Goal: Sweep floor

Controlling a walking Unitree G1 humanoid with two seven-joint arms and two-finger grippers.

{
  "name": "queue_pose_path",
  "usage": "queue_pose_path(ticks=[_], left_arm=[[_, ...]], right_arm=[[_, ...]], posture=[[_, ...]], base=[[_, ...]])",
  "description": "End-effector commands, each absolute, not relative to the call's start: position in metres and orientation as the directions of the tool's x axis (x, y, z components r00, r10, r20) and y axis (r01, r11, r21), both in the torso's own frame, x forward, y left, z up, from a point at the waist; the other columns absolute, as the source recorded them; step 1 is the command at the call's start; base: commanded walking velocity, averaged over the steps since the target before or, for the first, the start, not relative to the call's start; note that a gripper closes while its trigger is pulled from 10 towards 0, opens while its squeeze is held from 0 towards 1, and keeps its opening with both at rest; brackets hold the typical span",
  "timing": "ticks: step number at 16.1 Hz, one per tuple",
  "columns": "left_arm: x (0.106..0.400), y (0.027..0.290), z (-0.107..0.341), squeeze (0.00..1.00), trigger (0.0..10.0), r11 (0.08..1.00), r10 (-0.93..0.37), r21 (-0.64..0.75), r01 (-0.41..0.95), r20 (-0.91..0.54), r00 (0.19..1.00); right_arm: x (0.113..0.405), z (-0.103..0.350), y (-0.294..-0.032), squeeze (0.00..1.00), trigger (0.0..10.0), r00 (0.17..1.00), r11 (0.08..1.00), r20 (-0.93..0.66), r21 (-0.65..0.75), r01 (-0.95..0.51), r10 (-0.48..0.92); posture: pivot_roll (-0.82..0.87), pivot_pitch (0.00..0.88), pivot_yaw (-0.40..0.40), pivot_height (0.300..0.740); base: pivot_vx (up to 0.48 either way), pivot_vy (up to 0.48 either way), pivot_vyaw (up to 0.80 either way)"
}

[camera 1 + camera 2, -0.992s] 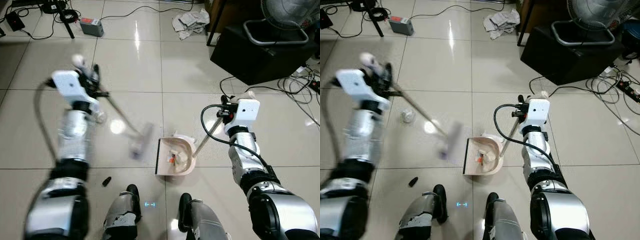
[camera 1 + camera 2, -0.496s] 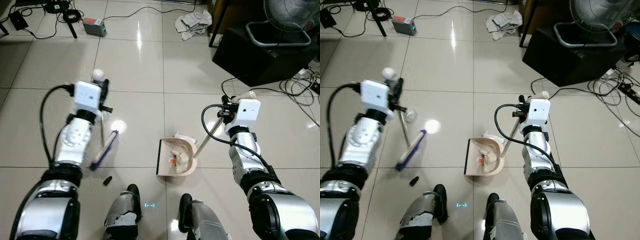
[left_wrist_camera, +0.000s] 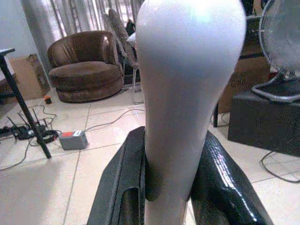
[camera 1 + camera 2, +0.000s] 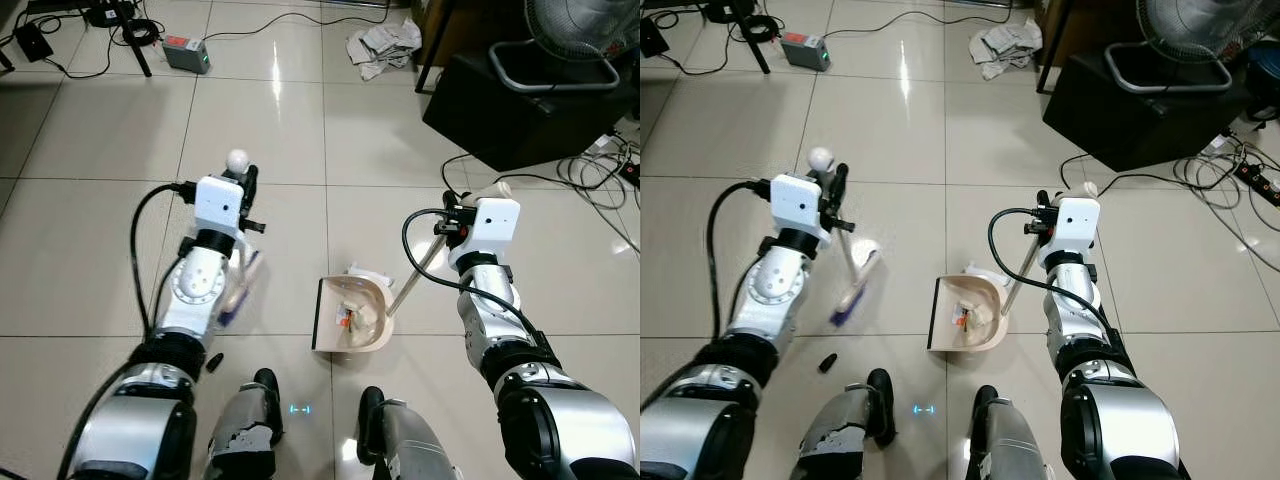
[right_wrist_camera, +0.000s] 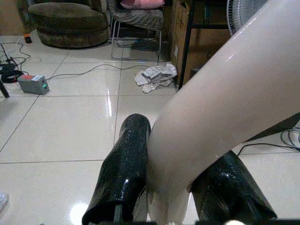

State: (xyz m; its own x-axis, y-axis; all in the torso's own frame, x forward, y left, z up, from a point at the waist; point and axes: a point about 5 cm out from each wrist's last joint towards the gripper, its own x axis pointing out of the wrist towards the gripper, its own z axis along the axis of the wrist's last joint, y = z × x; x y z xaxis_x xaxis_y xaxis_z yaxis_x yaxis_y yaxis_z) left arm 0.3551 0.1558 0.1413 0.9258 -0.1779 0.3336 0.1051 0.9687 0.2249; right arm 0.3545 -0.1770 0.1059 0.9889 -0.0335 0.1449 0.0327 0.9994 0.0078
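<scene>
We've got the left tool (image 3: 171, 187) clamped on the broom (image 4: 852, 275), brush end just below it on the floor (image 4: 280, 130). Right tool (image 5: 173, 187) clamped on dustpan handle; dustpan (image 4: 352, 315) w/ scraps sits below-left of it.

The left arm is reaching forward from the lower left of the head view toward the centre left, its silver forearm angling up and slightly inward and a black cable looping off its outer side. The left tool (image 4: 835, 190) is sitting at the white wrist block, and in the left wrist view its two black fingers (image 3: 123, 187) are pressing against either side of a pale handle.

The right arm is rising from the lower right toward the centre right, elbow bent. The right tool (image 4: 447, 225) is pointing inward, its fingers (image 5: 123, 176) clamping a cream handle.
</scene>
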Motion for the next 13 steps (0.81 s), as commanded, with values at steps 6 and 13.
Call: queue_pose_path(ticks=[6, 13], left_arm=[[0.354, 0.151, 0.131, 0.0, 10.0, 0.999, -0.032, -0.032, 0.044, 0.315, 0.948], [0.356, 0.147, 0.141, 0.0, 10.0, 0.964, 0.069, -0.265, 0.02, 0.324, 0.943]], right_arm=[[0.351, 0.099, -0.178, 0.0, 10.0, 0.992, 1.0, 0.123, -0.004, 0.03, -0.03], [0.353, 0.101, -0.178, 0.0, 10.0, 0.992, 0.999, 0.119, 0.01, 0.048, -0.048]], posture=[[0.07, 0.238, -0.031, 0.74], [0.06, 0.212, -0.018, 0.74]], base=[[0.0, 0.0, 0.0], [0.0, 0.0, 0.0]])
